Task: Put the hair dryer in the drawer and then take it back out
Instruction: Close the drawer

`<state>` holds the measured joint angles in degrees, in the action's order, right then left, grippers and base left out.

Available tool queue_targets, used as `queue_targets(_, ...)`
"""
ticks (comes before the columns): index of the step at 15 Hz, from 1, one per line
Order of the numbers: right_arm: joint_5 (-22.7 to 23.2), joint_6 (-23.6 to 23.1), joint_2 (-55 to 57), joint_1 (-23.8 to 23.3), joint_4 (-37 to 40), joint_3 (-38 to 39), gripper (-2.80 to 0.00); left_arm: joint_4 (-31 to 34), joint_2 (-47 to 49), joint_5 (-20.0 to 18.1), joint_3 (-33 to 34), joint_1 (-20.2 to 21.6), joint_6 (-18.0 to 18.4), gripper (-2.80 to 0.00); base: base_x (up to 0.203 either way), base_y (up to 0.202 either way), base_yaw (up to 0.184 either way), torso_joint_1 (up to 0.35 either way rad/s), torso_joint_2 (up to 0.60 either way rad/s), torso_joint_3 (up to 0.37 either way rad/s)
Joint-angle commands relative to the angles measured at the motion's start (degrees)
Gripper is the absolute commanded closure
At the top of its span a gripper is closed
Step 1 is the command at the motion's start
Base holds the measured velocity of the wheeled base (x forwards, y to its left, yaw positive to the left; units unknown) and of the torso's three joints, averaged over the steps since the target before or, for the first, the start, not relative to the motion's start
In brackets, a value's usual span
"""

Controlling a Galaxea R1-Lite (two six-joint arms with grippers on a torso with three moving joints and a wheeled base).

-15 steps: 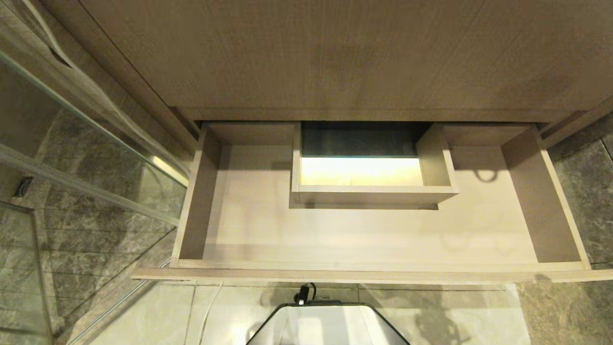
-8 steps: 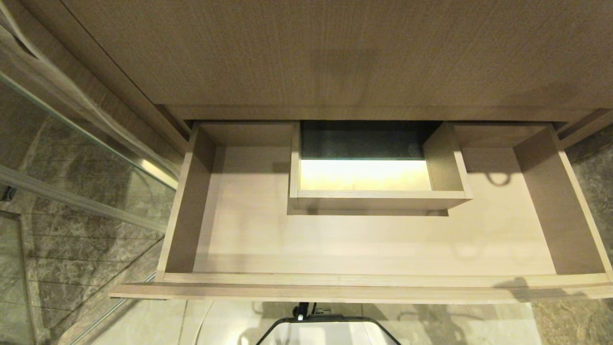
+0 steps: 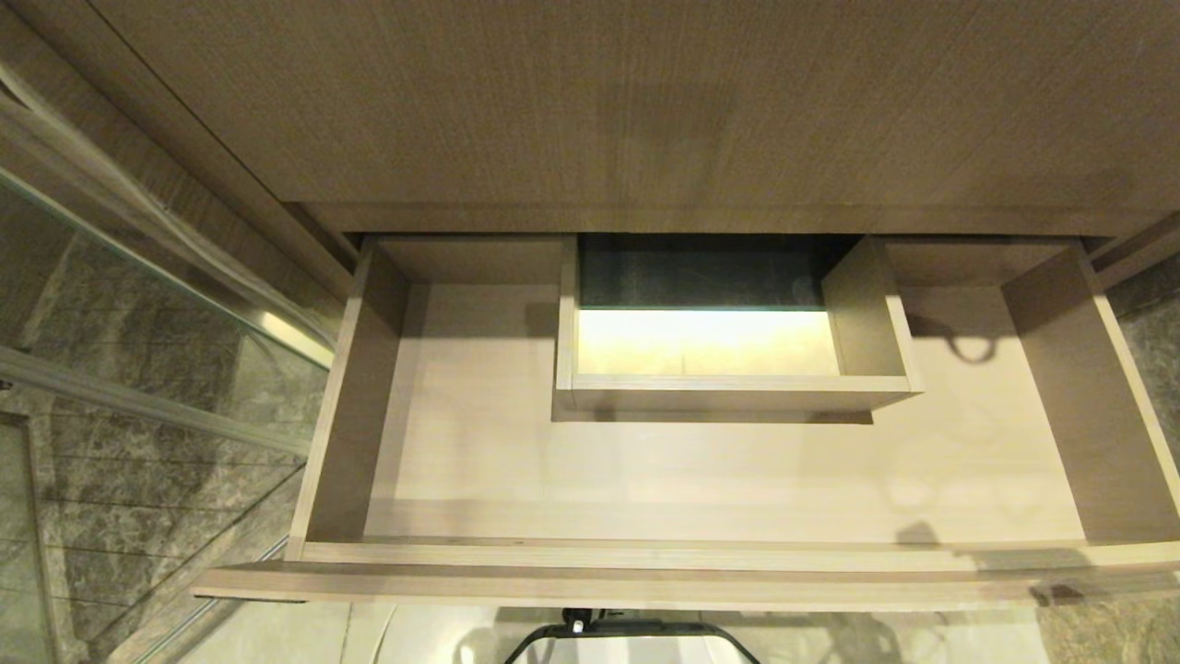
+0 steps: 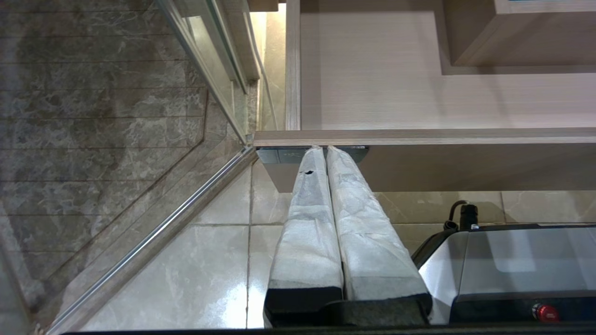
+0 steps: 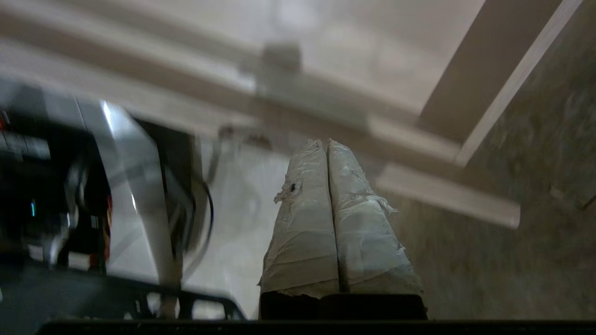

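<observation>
- The right gripper (image 5: 327, 142) has its fingers pressed together with nothing between them, hanging outside the drawer's near right corner over dark stone floor.
- The left gripper (image 4: 324, 149) is likewise pinched flat and empty, its tips just below the drawer's front lip by the small black label (image 4: 284, 154).
- The drawer (image 3: 645, 553) stands pulled out, its bed bare around the boxed cutout (image 3: 728, 392).
- The hair dryer is in none of the views, so I'd judge the job now is to find it; the right fingers would have to spread before any grasp.
- Only the head view shows the whole drawer; only the wrist views show the fingers.
</observation>
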<state>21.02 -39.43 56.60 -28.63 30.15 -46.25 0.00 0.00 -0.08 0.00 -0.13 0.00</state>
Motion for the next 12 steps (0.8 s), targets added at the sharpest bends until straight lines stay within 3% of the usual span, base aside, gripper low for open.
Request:
queue_targets(1,-4.2,-6.3,6.2,-3.0,6.7,-2.9,0.0,0.0,0.0,0.0,0.0,0.0,0.0,0.0,0.0,0.0,0.0,0.029,0.0,0.037)
queue_targets(3,-9.8,-7.9,8.7,-5.0,10.1,-4.3,0.0,0.0,0.0,0.0,0.0,0.0,0.0,0.0,0.0,0.0,0.0,0.016,0.01,0.043)
queue_targets(6,-12.2,-9.4,12.0,-5.3,11.8,-4.3,0.0,0.0,0.0,0.0,0.1,0.0,0.0,0.0,0.0,0.0,0.0,0.002,0.0,0.01)
queue_targets(8,-16.5,-11.8,14.2,-5.4,11.9,-3.5,0.0,0.0,0.0,0.0,0.0,0.0,0.0,0.0,0.0,0.0,0.0,0.0,0.0,0.0)
queue_targets(12,-17.4,-11.8,20.4,-6.2,11.2,-2.8,0.0,0.0,0.0,0.0,0.0,0.0,0.0,0.0,0.0,0.0,0.0,0.0,0.0,0.0)
